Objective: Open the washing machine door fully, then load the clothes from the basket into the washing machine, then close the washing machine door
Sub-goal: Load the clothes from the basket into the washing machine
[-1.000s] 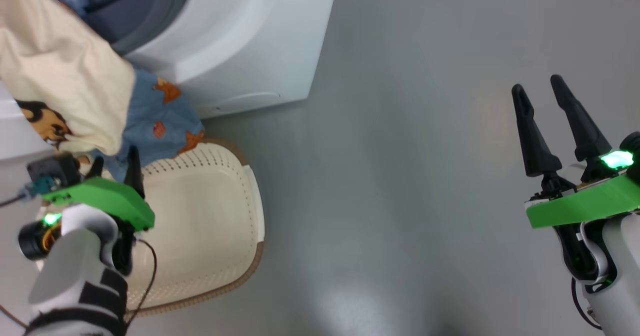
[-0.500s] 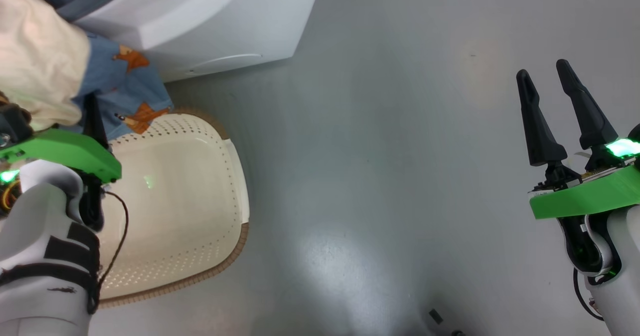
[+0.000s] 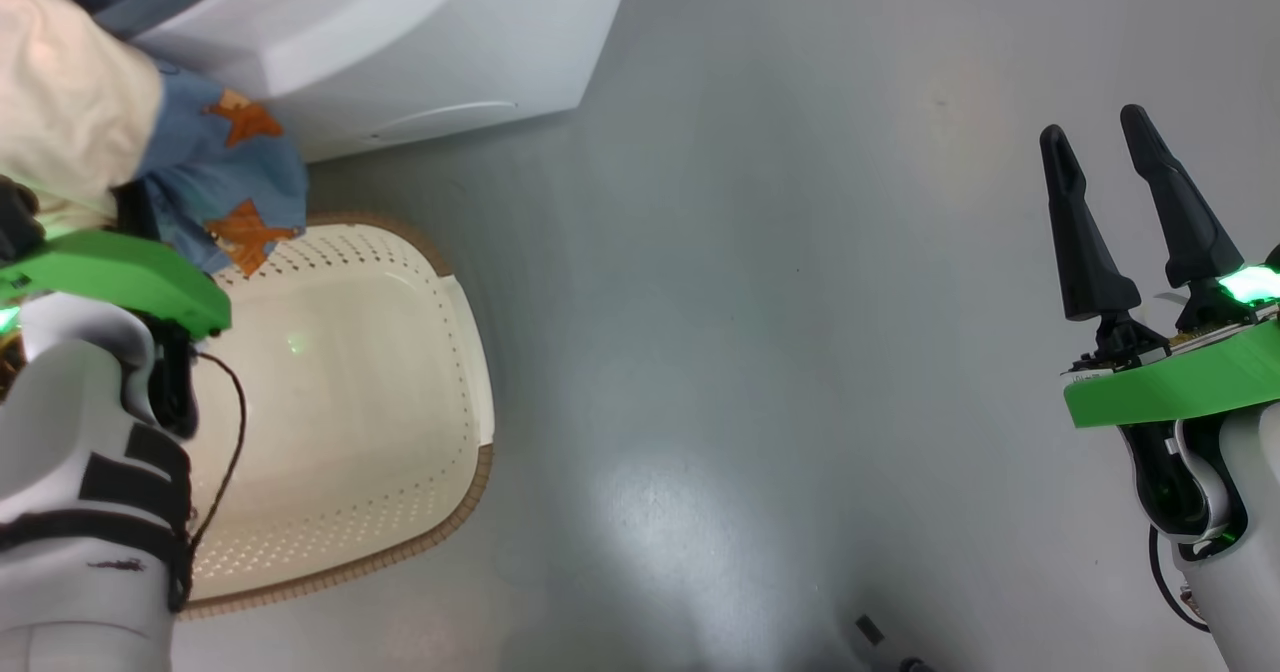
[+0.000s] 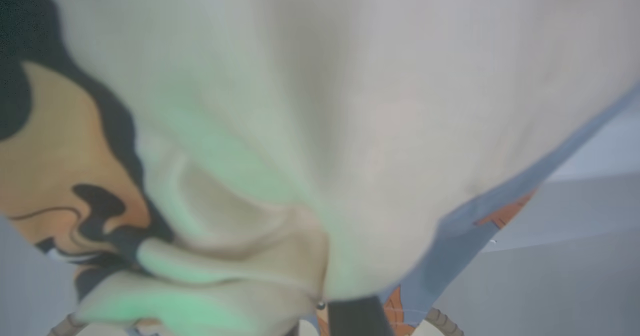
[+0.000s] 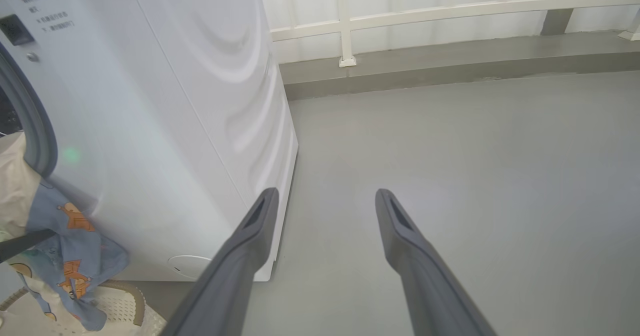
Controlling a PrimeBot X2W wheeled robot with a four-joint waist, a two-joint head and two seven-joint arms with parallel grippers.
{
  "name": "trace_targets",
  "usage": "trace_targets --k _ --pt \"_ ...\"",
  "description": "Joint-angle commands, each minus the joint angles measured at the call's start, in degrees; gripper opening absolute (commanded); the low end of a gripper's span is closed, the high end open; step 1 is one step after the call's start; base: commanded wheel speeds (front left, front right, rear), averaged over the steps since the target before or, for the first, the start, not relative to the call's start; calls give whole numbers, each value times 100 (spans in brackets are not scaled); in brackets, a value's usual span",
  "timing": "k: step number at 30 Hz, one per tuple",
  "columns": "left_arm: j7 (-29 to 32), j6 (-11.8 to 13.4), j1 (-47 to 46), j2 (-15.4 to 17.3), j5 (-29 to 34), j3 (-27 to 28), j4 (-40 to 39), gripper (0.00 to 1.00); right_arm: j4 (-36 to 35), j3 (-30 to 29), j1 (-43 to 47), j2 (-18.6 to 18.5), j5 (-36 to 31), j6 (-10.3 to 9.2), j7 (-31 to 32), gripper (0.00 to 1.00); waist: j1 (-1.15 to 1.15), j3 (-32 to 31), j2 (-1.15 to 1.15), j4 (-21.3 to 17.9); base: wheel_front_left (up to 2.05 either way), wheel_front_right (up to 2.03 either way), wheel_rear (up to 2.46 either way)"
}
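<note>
Head view: right gripper (image 3: 1095, 127) spread, empty, over floor (image 3: 760, 302); clothes (image 3: 215, 172) drape onto basket's (image 3: 470, 352) far corner beside washing machine (image 3: 420, 42), hiding left gripper (image 3: 125, 217) fingers.
Left wrist view: cream cloth; grip undeterminable.
Right wrist view: clothes hang from grey ring (image 5: 37, 126); railing (image 5: 450, 11).

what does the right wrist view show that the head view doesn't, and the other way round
Right wrist view adds: a white railing along the far wall, the washing machine's tall side panel and part of the grey ring at its opening.
Head view adds: the basket's bare perforated floor, the left forearm and its green wrist plate.
Both: the clothes hanging down over the basket, the machine's lower front corner, the grey floor, and the right gripper, open and holding nothing.
</note>
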Motion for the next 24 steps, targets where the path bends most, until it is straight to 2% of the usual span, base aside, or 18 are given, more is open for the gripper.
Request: trace_targets --k 1,11,18,24 --pt "-76 -30 224 209 31 100 -124 0 -103 42 119 -102 2 25 -46 100 0 -68 0 29 0 0 0" --pt "-77 -181 697 167 57 187 -390 0 -38 145 154 -44 12 25 -46 100 0 -439 0 180 0 0 0" --pt "-77 -212 1199 213 284 302 -1285 0 50 216 241 7 17 25 -46 100 0 -824 0 282 0 0 0" --pt "-77 -235 1242 235 431 330 -1785 0 76 260 294 30 33 25 -46 100 0 -953 0 303 0 0 0"
